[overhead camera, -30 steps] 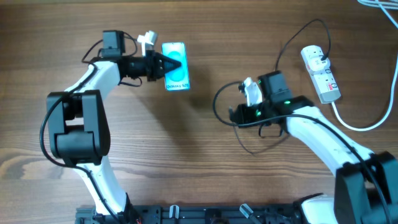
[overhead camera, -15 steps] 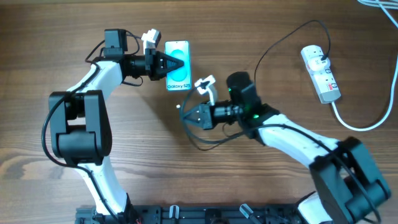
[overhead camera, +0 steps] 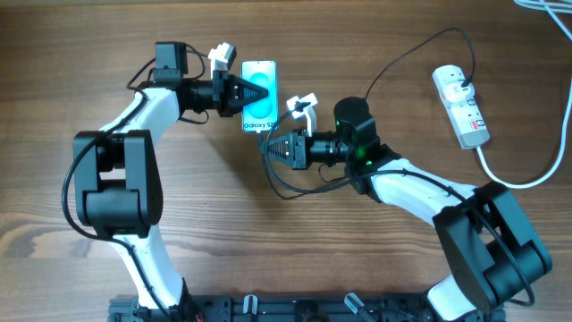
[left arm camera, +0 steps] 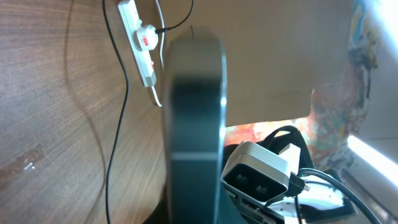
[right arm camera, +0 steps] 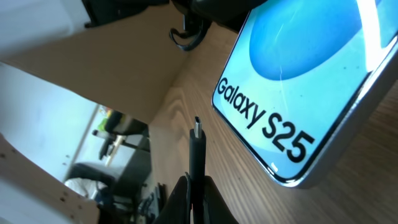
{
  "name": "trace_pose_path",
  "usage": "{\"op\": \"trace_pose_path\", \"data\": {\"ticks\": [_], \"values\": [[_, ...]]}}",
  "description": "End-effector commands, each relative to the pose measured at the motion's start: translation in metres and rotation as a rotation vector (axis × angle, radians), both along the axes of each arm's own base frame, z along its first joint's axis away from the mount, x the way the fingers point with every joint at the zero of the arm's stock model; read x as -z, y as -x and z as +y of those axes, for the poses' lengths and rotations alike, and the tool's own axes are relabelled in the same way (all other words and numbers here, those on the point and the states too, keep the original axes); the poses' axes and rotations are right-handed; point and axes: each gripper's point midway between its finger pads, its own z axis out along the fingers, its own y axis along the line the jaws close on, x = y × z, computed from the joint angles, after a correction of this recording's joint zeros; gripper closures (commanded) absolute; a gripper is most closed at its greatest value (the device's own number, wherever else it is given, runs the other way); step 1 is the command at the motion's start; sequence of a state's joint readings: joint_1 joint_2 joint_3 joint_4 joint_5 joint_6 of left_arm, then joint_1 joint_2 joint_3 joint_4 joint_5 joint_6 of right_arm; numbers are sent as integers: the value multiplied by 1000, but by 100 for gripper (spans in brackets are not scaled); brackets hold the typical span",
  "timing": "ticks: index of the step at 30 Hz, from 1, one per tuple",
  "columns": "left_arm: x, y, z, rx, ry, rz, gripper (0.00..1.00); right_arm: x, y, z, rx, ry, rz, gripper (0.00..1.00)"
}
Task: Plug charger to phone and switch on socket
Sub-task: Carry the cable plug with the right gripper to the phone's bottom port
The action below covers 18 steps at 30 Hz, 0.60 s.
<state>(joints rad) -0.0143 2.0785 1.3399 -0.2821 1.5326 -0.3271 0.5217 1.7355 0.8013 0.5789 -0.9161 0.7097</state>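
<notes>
The charger [right arm camera: 197,149] tip is pinched in the right gripper [right arm camera: 194,186]; the phone [right arm camera: 298,81] is held in the left gripper just ahead-right, long axis slanting rightward.

We take this for a robotics lab: a left arm [overhead camera: 141,109] and right arm [overhead camera: 420,190] mounted at a wood-grain table [overhead camera: 268,259], with a dark chair [right arm camera: 118,140] beyond.

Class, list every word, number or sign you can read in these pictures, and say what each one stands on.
"Galaxy S25": black letters on the phone screen, near its bottom edge.
Socket: red marks, too small to read.
Charger: no text visible.
</notes>
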Motion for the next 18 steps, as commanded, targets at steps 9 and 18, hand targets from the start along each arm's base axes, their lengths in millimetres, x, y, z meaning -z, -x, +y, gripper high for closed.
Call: {"op": "trace_pose_path", "data": {"ticks": [9, 18], "values": [[-24, -21, 18, -22, 40, 248, 96, -35, 0, 7, -3, -145, 157, 96], [-25, -20, 13, -9, 38, 201, 96, -11, -10, 10, 105, -63, 185, 96]]}}
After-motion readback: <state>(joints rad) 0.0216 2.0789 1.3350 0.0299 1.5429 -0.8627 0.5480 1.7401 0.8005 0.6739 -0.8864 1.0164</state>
